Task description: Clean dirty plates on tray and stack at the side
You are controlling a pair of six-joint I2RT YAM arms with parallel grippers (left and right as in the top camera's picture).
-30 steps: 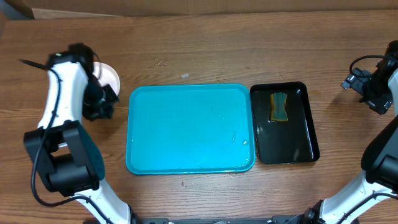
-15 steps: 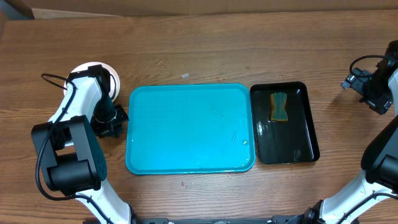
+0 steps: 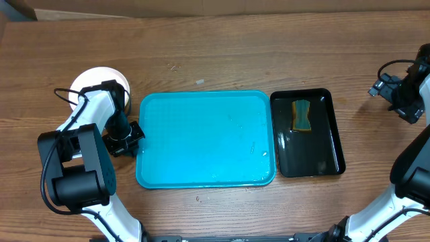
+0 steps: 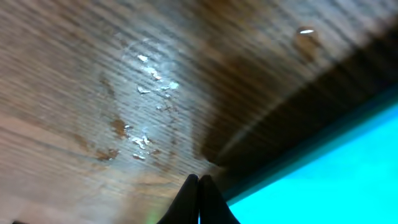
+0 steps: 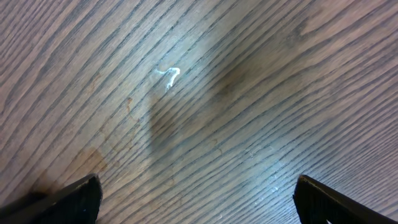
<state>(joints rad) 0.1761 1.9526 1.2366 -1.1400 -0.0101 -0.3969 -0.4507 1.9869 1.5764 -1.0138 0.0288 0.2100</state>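
Note:
The turquoise tray (image 3: 205, 138) lies in the middle of the table with nothing on it. A white plate (image 3: 94, 78) sits on the wood to its left; I cannot tell whether others lie under it. My left gripper (image 3: 132, 136) is shut and empty, low over the wood at the tray's left rim, which shows as a blue edge in the left wrist view (image 4: 323, 180). Its fingertips (image 4: 199, 182) press together. My right gripper (image 3: 408, 101) is open and empty over bare wood at the far right edge; its fingertips (image 5: 74, 193) stand wide apart.
A narrow black tray (image 3: 322, 158) stands right of the turquoise tray and holds a yellow-green sponge (image 3: 302, 115). Wet marks and crumbs show on the wood in the left wrist view (image 4: 146, 93). Cardboard edges line the back of the table.
My left arm has swung from over the plate toward the front and right, uncovering the plate, and now sits at the tray's left rim. The right arm has not moved.

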